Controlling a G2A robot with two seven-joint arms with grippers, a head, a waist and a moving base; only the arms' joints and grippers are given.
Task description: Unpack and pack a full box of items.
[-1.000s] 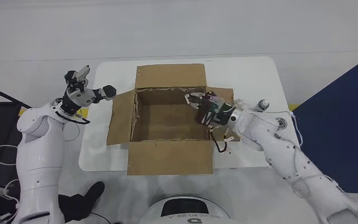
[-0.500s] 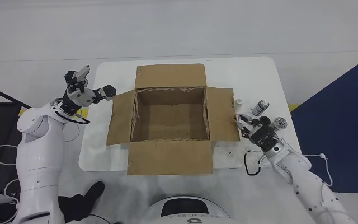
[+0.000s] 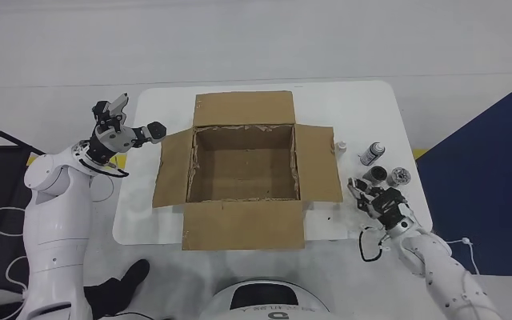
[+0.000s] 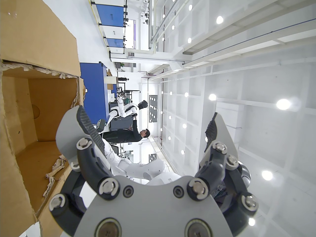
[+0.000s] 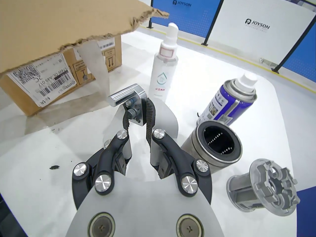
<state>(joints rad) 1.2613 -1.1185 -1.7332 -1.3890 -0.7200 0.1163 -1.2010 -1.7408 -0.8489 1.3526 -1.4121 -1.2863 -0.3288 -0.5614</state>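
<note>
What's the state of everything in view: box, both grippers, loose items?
cardboard box: flaps open, nothing seen inside.
left gripper: open, empty.
right gripper: shut on metal bracket.
white bottle: upright.
spray can: upright, nozzle bare.
bearing sleeve: standing on end.
finned metal part: standing on end.

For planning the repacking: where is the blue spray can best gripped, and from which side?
Grip the blue spray can on its straight round body, below the shoulder, probably coming from above: it stands upright, and the steel bearing sits close by its foot, crowding a low side approach.
</note>
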